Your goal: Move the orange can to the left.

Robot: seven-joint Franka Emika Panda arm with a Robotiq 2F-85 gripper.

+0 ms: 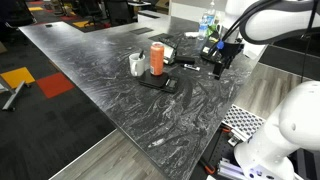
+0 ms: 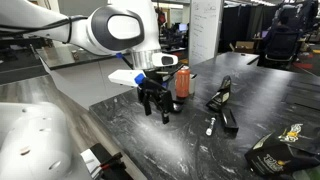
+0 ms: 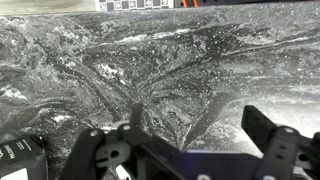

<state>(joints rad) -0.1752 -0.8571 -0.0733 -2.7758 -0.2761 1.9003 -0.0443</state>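
Observation:
The orange can point(image 1: 157, 58) stands upright on a flat black object on the dark marble table point(image 1: 90, 60), next to a shorter white mug point(image 1: 137, 65). It also shows in an exterior view point(image 2: 183, 81), partly behind the arm. My gripper point(image 1: 219, 70) hangs over the table well apart from the can, fingers pointing down; it shows in an exterior view point(image 2: 158, 108) too. In the wrist view the gripper point(image 3: 200, 125) is open, with only bare marble between the fingers. The can is out of the wrist view.
The flat black object point(image 1: 158, 83) lies under the can, in front of the mug. A water bottle point(image 1: 208, 25) stands behind the gripper. A black tool point(image 2: 222, 95), a small white marker point(image 2: 210, 125) and a dark bag point(image 2: 285, 150) lie on the table.

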